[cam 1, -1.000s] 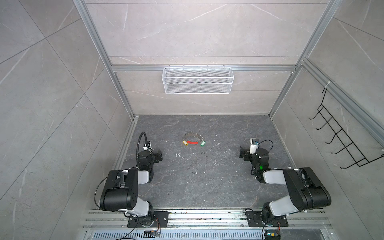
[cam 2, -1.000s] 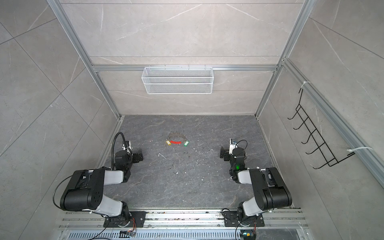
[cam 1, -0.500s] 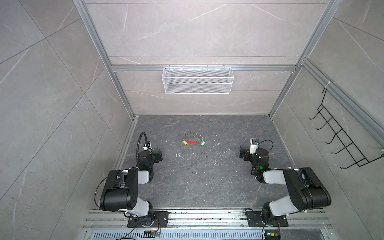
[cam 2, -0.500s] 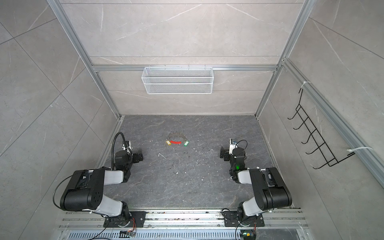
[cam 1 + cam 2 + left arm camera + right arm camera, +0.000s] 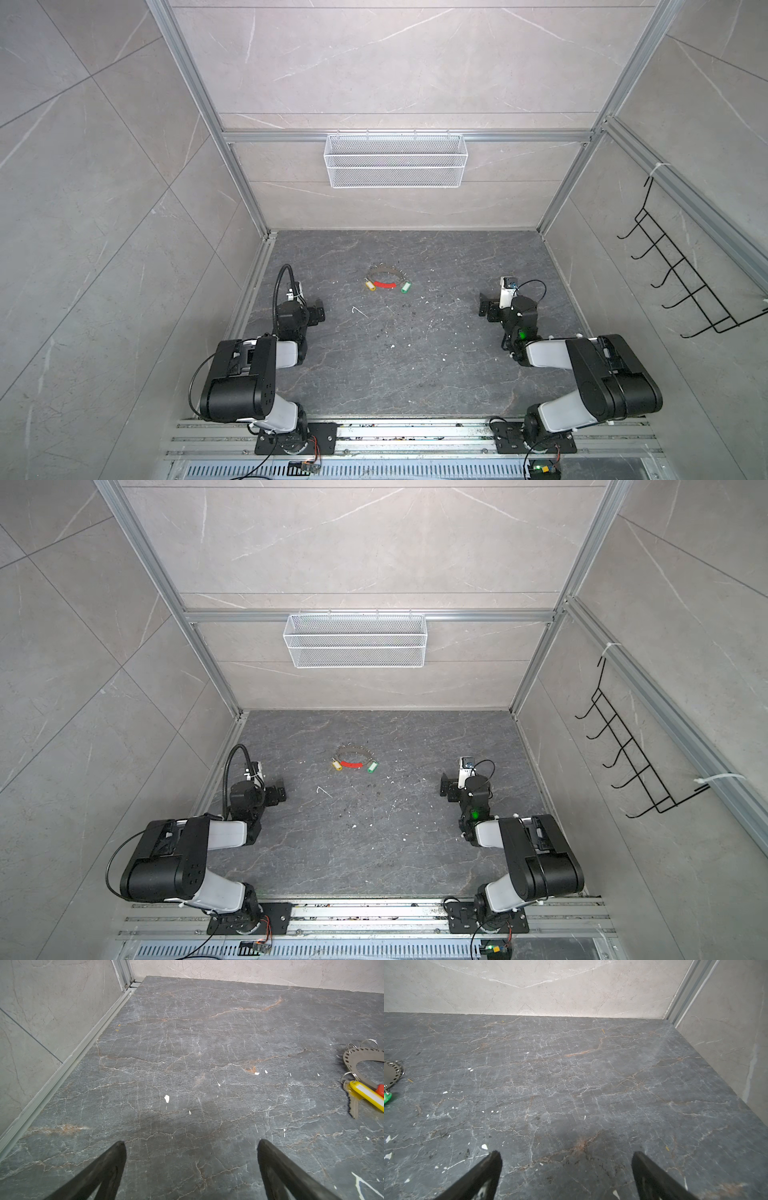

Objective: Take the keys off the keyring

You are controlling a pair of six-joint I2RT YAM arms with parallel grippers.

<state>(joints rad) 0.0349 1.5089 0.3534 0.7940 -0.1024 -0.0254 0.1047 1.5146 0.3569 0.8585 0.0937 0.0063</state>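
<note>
The keyring lies flat on the dark stone floor at mid-back in both top views, a grey loop with a red sleeve along its near side. The keys are two tags: yellow at the sleeve's left end, green at its right. In the left wrist view the keyring shows as a perforated metal band, with the yellow tag over a metal key. The right wrist view catches the green tag at its edge. My left gripper and right gripper stand open and empty, low over the floor, well apart from the keyring.
A white wire basket hangs on the back wall and a black hook rack on the right wall. A small white bent scrap and white crumbs lie on the floor between the arms. Tiled walls close three sides.
</note>
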